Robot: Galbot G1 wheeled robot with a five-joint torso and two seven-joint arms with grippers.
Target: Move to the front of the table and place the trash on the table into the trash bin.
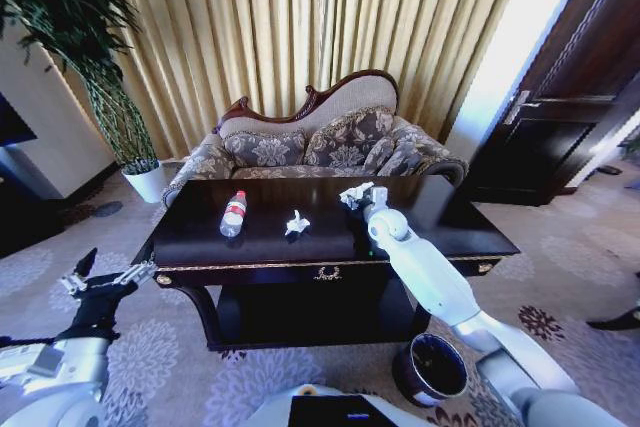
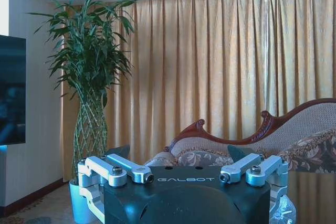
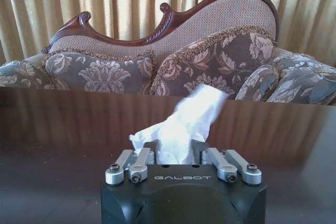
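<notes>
The dark glossy table (image 1: 450, 222) stands before me with a clear bottle with a red label (image 1: 233, 214) lying at its left and a crumpled white tissue (image 1: 297, 223) near the middle. My right gripper (image 1: 357, 195) is over the table's far middle, closing on another crumpled white tissue (image 3: 184, 124) that sticks up from between its fingers (image 3: 137, 162). The round dark trash bin (image 1: 430, 368) stands on the carpet at the table's front right, under my right arm. My left gripper (image 1: 105, 277) hangs open beside the table's left end, holding nothing.
A patterned sofa (image 1: 320, 142) sits right behind the table before gold curtains. A tall plant in a white pot (image 1: 147, 182) stands at the left, a dark door (image 1: 560, 117) at the right. Patterned carpet surrounds the table.
</notes>
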